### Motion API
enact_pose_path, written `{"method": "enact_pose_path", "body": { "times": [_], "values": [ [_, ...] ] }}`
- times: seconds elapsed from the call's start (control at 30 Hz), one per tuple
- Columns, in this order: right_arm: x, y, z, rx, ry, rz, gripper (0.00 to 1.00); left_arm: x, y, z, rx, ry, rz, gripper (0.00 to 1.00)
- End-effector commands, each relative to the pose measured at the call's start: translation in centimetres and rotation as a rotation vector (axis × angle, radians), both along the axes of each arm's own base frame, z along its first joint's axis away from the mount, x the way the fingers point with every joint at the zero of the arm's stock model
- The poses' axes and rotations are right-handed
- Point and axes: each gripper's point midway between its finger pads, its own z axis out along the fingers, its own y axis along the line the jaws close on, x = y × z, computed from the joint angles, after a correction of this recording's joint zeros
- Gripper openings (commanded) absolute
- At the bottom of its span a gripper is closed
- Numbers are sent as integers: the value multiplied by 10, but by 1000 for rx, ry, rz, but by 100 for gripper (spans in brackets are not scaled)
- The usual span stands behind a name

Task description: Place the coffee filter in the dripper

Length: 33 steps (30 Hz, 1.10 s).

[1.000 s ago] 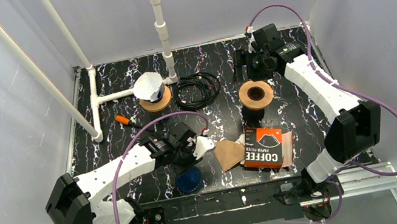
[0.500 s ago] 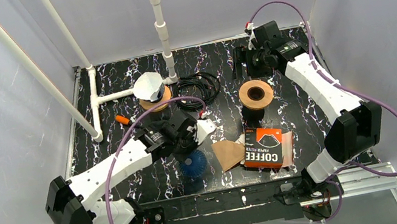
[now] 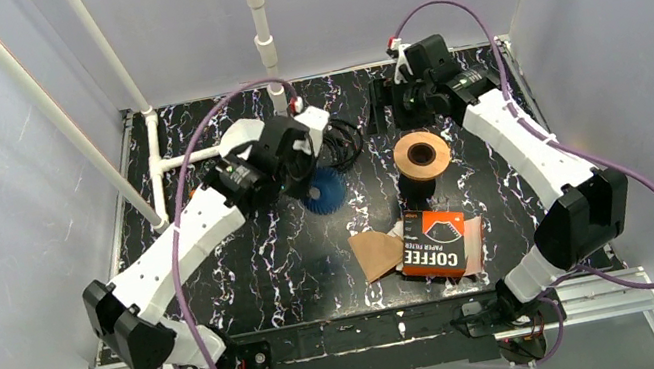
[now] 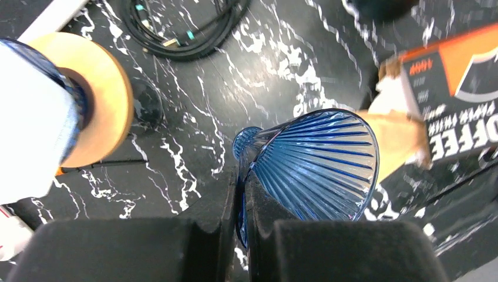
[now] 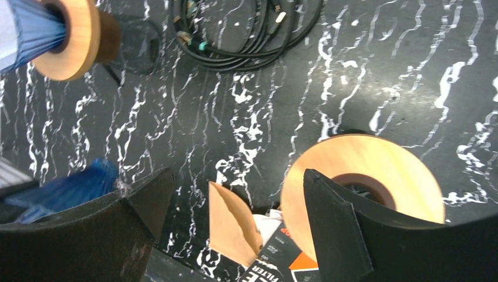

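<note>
My left gripper (image 3: 303, 166) is shut on the rim of a blue ribbed glass dripper (image 3: 321, 191) and holds it tilted above the table's middle-back. In the left wrist view the fingers (image 4: 232, 202) pinch the dripper's wall (image 4: 317, 164). A brown paper coffee filter (image 3: 377, 254) lies on the table, half out of the orange and black filter box (image 3: 441, 243). It also shows in the right wrist view (image 5: 232, 226). My right gripper (image 3: 393, 102) is open and empty at the back, above an empty round wooden stand (image 3: 422, 155).
A second wooden stand (image 3: 257, 168) at the back left carries a dripper with a white filter (image 3: 243, 141), partly behind my left arm. A coil of black cable (image 3: 336, 145) lies beside it. White pipes (image 3: 264, 43) stand at the back.
My left arm has lifted the blue dripper from the front of the table and carried it back and right, to beside the cable. My right gripper has shifted slightly left.
</note>
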Motion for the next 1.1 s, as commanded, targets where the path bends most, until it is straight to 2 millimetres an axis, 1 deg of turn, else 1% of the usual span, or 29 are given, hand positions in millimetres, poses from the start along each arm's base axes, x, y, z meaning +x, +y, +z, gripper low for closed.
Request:
{"method": "enact_pose_path", "body": {
  "times": [0.0,0.07,0.17,0.27,0.4,0.47,0.6,0.67,0.77,0.93,0.97,1.07],
  "values": [
    [-12,29,39,93,-74,67,90,26,0,30,-138,21,191,0],
    [-17,40,45,116,-90,88,89,38,1,38,-171,19,266,0],
    [-25,57,55,154,-113,123,88,49,1,42,-205,34,335,0],
    [-31,71,66,189,-134,149,87,56,-2,44,-224,40,357,0],
    [-36,83,75,226,-159,168,86,59,-7,45,-242,46,365,0],
    [-37,87,73,229,-151,177,86,60,-6,46,-249,43,376,0],
    [-39,97,60,215,-118,194,84,61,-7,50,-282,32,385,0],
    [-38,100,55,204,-110,197,82,61,-9,54,-306,21,384,0],
    [-34,105,51,201,-111,201,77,62,-10,58,-343,17,396,0],
    [-29,113,52,220,-120,216,65,60,-15,61,-388,36,397,0],
    [-29,114,52,222,-121,221,61,60,-15,61,-392,41,396,0],
    [-27,114,49,214,-118,218,57,59,-17,62,-409,49,398,0]
  ]
}}
